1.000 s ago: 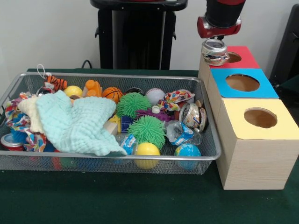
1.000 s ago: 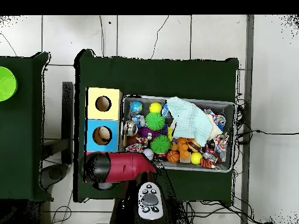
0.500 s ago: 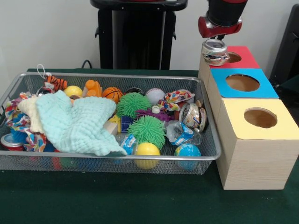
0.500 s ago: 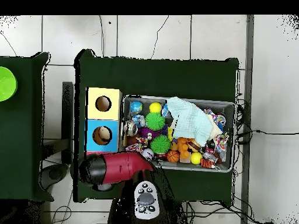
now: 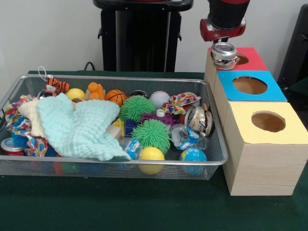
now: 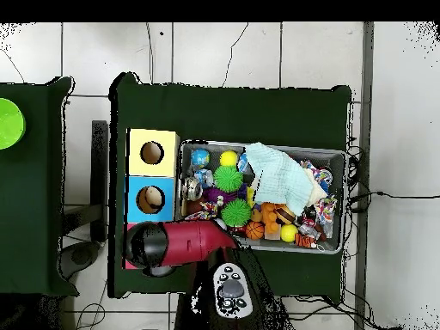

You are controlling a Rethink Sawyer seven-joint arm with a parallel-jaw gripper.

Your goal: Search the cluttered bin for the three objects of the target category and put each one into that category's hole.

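Jaws are hidden by my gripper (image 5: pixel 224 42) body, but the crushed can (image 5: pixel 224 54) hangs beneath it, evidently clamped. I see it silver, dented, roughly upright, at the near-left rim of the red box (image 5: pixel 251 58) hole, which lies just rightward and below.

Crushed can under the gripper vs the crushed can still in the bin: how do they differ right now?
Place: the crushed silver can under the gripper is over the red-topped box, while the crushed silver can in the wire mesh bin lies among clutter near the bin's box-side end.

Pose: the upper one shows its rim upward; the bin one lies tipped, its end facing the camera.

Support: the first hangs below the gripper; the second rests on other items.

Shared: both are dented silver metal.
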